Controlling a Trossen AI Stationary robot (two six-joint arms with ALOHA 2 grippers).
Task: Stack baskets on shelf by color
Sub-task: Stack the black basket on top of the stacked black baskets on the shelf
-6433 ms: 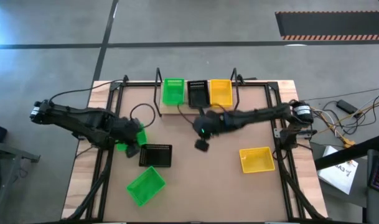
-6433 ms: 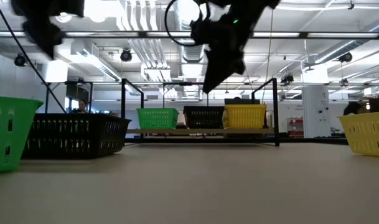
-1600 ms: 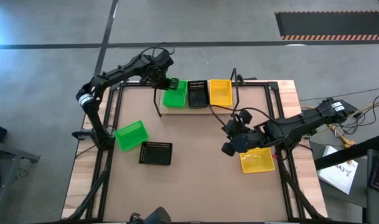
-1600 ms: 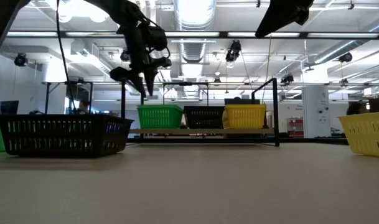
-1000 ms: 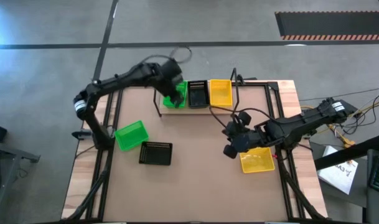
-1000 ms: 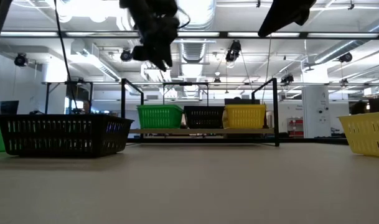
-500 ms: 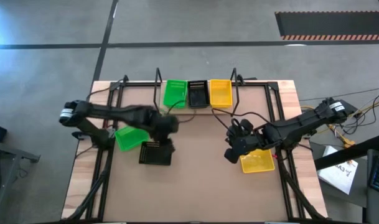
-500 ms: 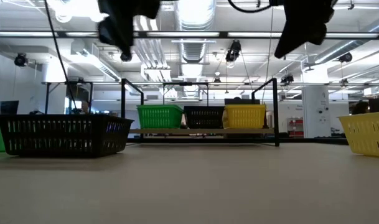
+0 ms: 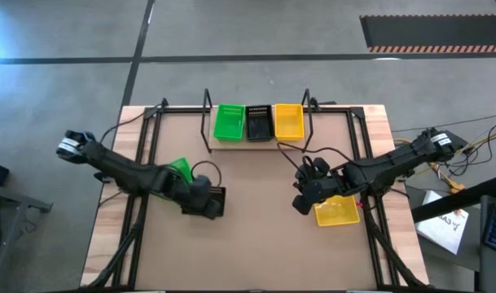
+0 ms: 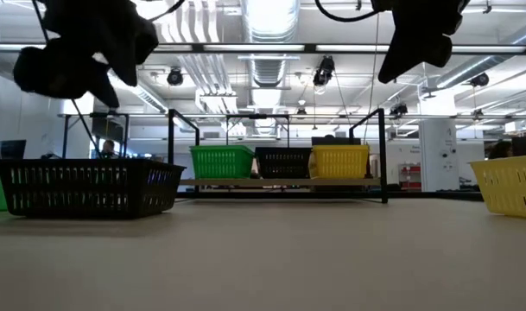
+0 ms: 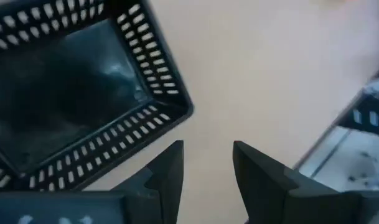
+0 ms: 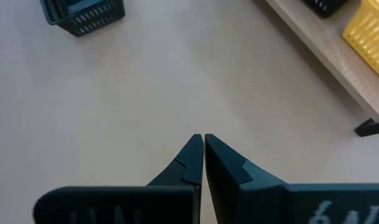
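Right now your left gripper (image 9: 205, 198) hangs over the loose black plastic mesh basket (image 9: 210, 201) on the table, fingers (image 11: 167, 174) parted with nothing between them. Your right gripper (image 9: 303, 199) sits pinched shut and empty just beside the loose yellow mesh basket (image 9: 339, 211). You have green (image 9: 228, 121), black (image 9: 258, 121) and yellow (image 9: 289, 120) baskets on the light wooden shelf (image 9: 256, 143); another green basket (image 9: 180, 169) lies under the left arm

a large industrial lab hall: exposed ceiling ducts (image 10: 271, 65), strip lights (image 10: 193, 22), polished concrete floor (image 9: 256, 32)
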